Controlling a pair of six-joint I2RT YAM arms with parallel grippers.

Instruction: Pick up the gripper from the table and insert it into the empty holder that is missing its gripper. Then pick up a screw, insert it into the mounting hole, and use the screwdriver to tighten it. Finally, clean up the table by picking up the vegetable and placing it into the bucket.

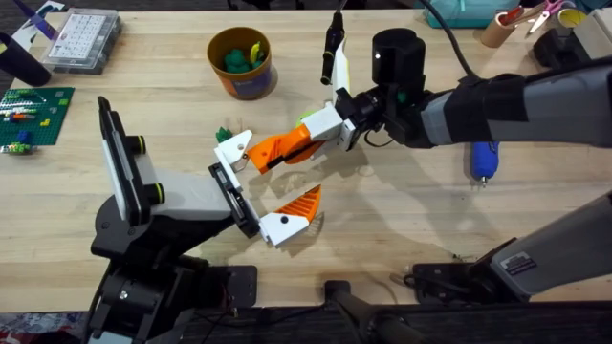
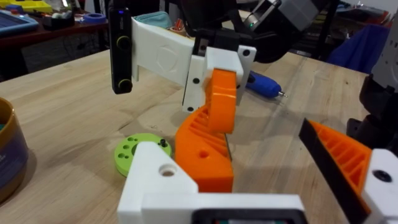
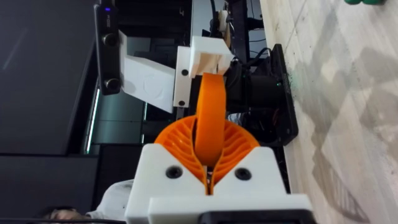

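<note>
The loose gripper (image 1: 256,149) has a white base and an orange ridged tip. My right gripper (image 1: 308,139) is shut on its orange part, also seen in the right wrist view (image 3: 210,118). Its white base (image 2: 158,177) hovers at the far end of the holder (image 1: 232,196), the black bar on my left arm; I cannot tell whether they touch. The left gripper (image 1: 277,186) carries one fixed orange-white finger (image 1: 292,216) at the bar's near end. The vegetable (image 1: 226,133) lies just behind the white base. The bucket (image 1: 240,62) stands farther back. A blue screwdriver (image 1: 484,160) lies at the right.
A green disc with holes (image 2: 134,151) lies on the table under the held piece. A clear parts box (image 1: 84,38) and a green baseplate (image 1: 33,113) sit at the far left. My right wrist camera on its white mount is behind the right gripper.
</note>
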